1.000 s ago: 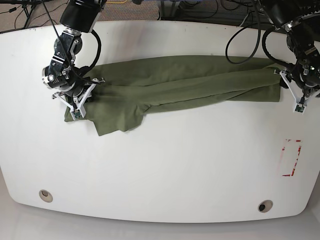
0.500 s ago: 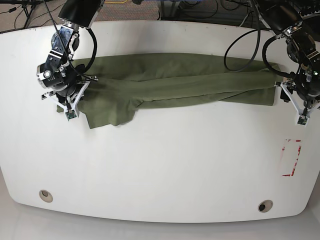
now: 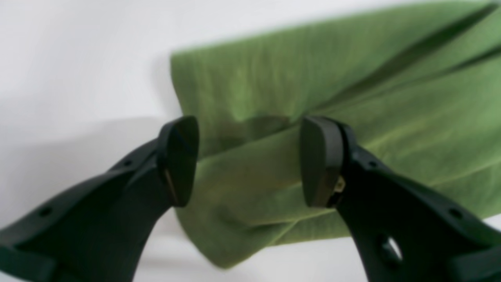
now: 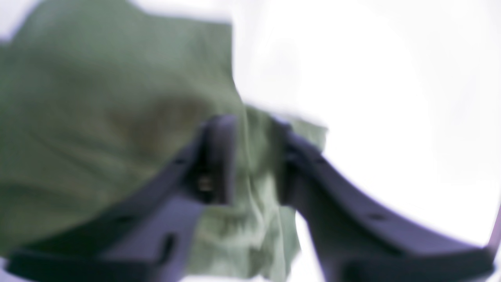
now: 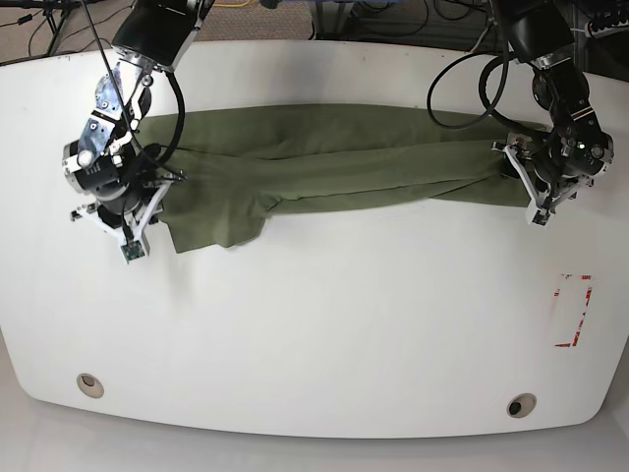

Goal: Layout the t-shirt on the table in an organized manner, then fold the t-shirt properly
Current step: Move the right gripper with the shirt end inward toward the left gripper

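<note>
Near edge first: two grommet holes [image 5: 89, 384] low in frame, red-and-white tape rectangle [image 5: 574, 312] lower right. Mid-frame, the olive t-shirt [image 5: 334, 167] stretches in a long bunched band across the table [image 5: 324, 334]. Left gripper [image 3: 250, 162], jaws spread wide, empty over the shirt's end. Right gripper [image 4: 254, 156], jaws slightly parted, fabric well below them.

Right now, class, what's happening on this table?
A two-armed robot is working an olive-green t-shirt stretched in a bunched band across the white table. The left gripper hovers open over one end without pinching it. The right gripper hovers high above the other end, jaws slightly apart. The shirt is not yet flat.
</note>
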